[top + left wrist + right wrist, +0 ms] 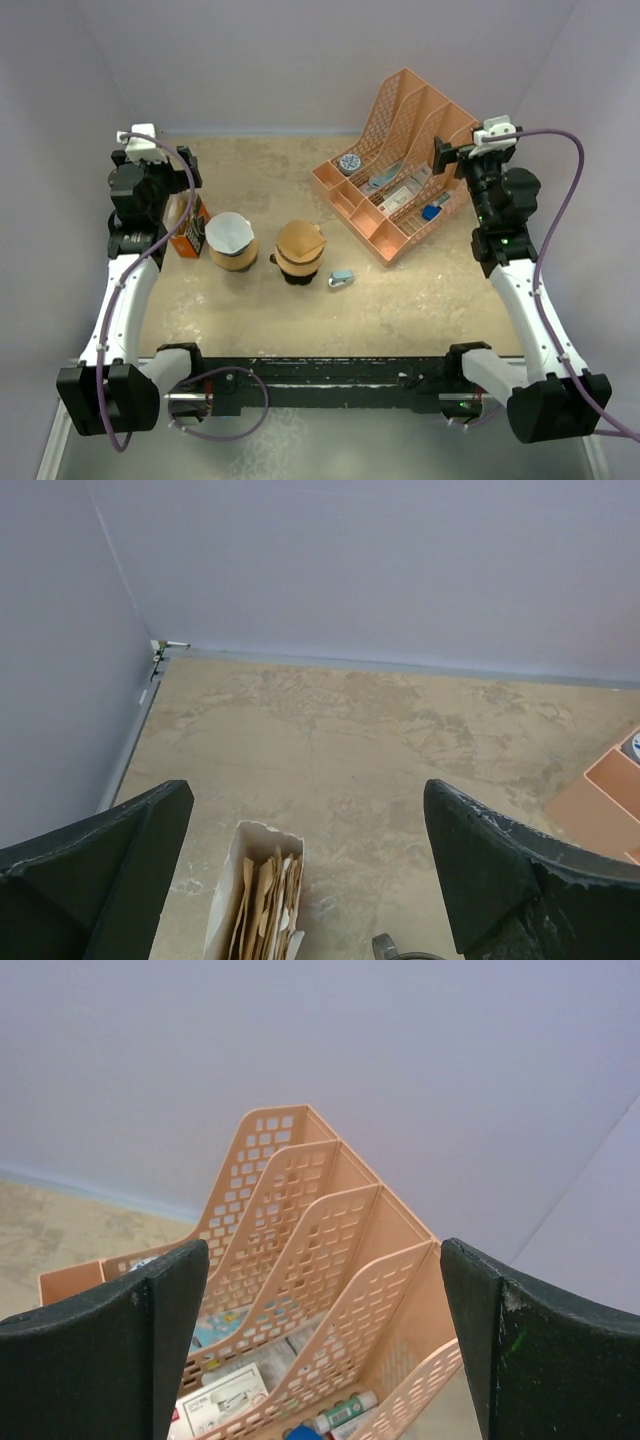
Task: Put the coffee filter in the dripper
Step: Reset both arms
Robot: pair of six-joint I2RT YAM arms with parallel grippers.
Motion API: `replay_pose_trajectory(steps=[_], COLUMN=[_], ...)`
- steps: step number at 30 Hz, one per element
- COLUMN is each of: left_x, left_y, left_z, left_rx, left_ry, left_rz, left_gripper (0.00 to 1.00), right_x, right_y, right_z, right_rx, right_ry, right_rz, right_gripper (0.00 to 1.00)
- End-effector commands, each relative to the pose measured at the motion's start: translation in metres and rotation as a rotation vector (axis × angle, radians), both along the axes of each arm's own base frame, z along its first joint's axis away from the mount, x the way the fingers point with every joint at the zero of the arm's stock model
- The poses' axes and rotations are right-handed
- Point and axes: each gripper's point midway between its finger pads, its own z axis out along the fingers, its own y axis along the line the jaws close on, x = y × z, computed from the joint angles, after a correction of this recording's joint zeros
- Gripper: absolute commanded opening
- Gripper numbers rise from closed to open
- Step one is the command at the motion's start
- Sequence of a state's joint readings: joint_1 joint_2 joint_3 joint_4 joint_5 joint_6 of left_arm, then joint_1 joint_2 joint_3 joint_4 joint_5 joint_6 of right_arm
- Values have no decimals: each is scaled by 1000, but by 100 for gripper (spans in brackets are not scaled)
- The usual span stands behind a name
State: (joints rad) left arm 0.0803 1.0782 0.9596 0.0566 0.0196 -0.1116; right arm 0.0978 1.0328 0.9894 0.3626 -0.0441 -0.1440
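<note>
My arm bases [108,392] sit closest, bolted along the near edge of the bench [440,300]. Toward the left edge stands an orange filter box [187,228]. Just beside it is the open-mouthed, white-lined brown vessel I take for the dripper [231,243]. Near the middle are a brown-topped dark pot [300,252] and a small blue clip [342,279]. A peach file rack [400,190] fills the far right corner.

From my left wrist, my left pincer [308,795] has its fingers wide apart. The brown paper filters [265,890] stand upright in their box, right below the gap.

From my right wrist, my right pincer [322,1255] is likewise spread wide, hovering before the file rack's perforated dividers.
</note>
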Motion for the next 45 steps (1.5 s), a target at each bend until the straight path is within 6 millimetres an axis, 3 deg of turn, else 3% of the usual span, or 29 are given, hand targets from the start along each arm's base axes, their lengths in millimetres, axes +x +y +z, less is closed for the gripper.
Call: replay_pose_trajectory(steps=[1, 5, 15, 45], left_x=[-11, -16, -25, -32], left_y=[-6, -5, 2, 3], left_z=[14, 6, 9, 14], left_rx=[26, 43, 85, 119], left_ry=[-58, -38, -8, 13], left_rz=[-42, -40, -11, -23], left_gripper=[100, 100, 100, 100], right_x=[-9, -14, -26, -25], right_y=[-7, -13, -16, -21], right_z=[29, 29, 29, 25], right_rx=[1, -10, -33, -42], right_ry=[-135, -144, -146, -130], right_rz=[-35, -66, -74, -94], right_gripper=[100, 100, 100, 100])
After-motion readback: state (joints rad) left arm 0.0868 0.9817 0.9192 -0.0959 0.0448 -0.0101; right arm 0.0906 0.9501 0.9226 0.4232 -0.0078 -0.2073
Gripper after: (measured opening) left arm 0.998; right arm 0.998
